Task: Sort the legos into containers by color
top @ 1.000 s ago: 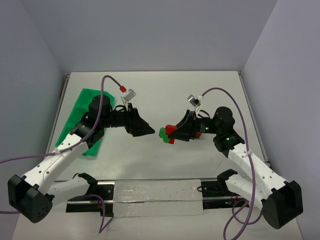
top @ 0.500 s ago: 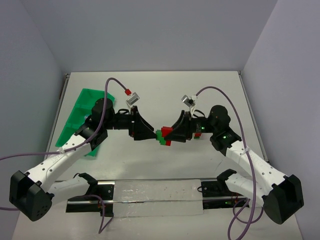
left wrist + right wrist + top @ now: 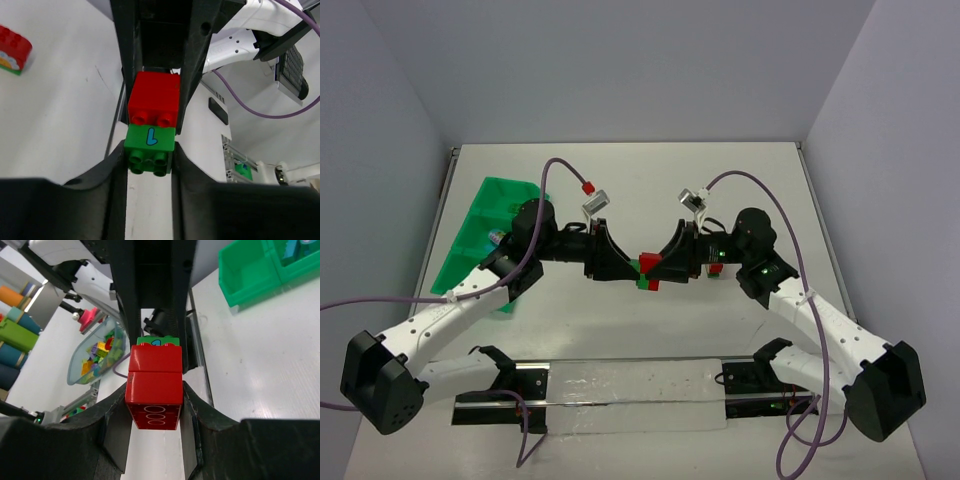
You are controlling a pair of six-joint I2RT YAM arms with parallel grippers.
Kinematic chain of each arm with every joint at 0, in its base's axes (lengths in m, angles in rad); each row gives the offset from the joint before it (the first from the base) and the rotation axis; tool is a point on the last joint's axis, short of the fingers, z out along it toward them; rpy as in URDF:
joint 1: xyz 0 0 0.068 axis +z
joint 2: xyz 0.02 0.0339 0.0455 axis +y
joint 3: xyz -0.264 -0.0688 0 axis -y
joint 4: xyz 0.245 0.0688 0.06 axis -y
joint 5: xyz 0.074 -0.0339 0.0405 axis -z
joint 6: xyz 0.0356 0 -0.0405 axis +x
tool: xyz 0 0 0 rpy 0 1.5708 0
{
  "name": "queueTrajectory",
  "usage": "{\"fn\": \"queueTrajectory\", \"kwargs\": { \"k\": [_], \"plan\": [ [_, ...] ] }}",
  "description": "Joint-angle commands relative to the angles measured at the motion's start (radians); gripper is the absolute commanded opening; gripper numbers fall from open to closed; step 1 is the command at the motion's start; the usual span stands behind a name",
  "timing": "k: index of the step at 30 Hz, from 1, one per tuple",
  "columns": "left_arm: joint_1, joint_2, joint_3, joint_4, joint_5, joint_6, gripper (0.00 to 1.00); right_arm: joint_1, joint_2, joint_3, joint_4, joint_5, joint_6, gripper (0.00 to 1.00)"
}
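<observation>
A short stack of legos (image 3: 646, 272) hangs above the table's middle, held from both ends. My left gripper (image 3: 149, 155) is shut on its green brick (image 3: 150, 147), which bears a blue mark. The red brick (image 3: 154, 102) beyond it sits between the other arm's fingers. My right gripper (image 3: 154, 400) is shut on the two red bricks (image 3: 154, 385), with the green brick (image 3: 158, 341) just showing past them. The containers, a long green tray (image 3: 470, 240), lie at the left beside the left arm; its corner compartments (image 3: 250, 270) show in the right wrist view.
Another red-and-green lego (image 3: 12, 49) lies on the table, at the upper left of the left wrist view. A clear bowl of mixed bricks (image 3: 97, 357) sits off the table. A black rail (image 3: 620, 385) runs along the near edge between the arm bases.
Both arms moved inward until the grippers met. My left gripper, open before, has closed on the green end of the stack that the right gripper holds.
</observation>
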Motion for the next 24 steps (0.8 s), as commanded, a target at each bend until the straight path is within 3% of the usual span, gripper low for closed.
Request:
{"fn": "queueTrajectory", "kwargs": {
  "k": [1,3,9,14,16,20,24],
  "plan": [
    [-0.013,0.011,0.035,0.008,-0.010,0.027,0.07,0.010,-0.007,0.046,0.046,0.013,-0.006,0.01],
    [-0.013,0.002,0.053,-0.048,-0.038,0.051,0.00,0.009,-0.015,0.043,0.021,0.033,-0.019,0.00],
    [0.017,-0.098,0.093,-0.242,-0.213,0.151,0.00,-0.109,-0.050,0.001,-0.060,0.152,0.003,0.00],
    [0.177,-0.158,0.098,-0.377,-0.318,0.162,0.00,-0.192,-0.072,-0.064,-0.078,0.258,0.049,0.00],
    [0.263,-0.162,0.100,-0.417,-0.385,0.128,0.00,-0.193,-0.067,-0.033,-0.228,0.373,0.013,0.00],
    [0.404,-0.100,0.171,-0.531,-0.622,0.058,0.00,-0.193,-0.065,-0.007,-0.385,0.568,-0.031,0.00],
    [0.484,0.079,0.300,-0.693,-0.913,-0.002,0.00,-0.193,-0.083,0.002,-0.452,0.662,-0.055,0.00]
  ]
}}
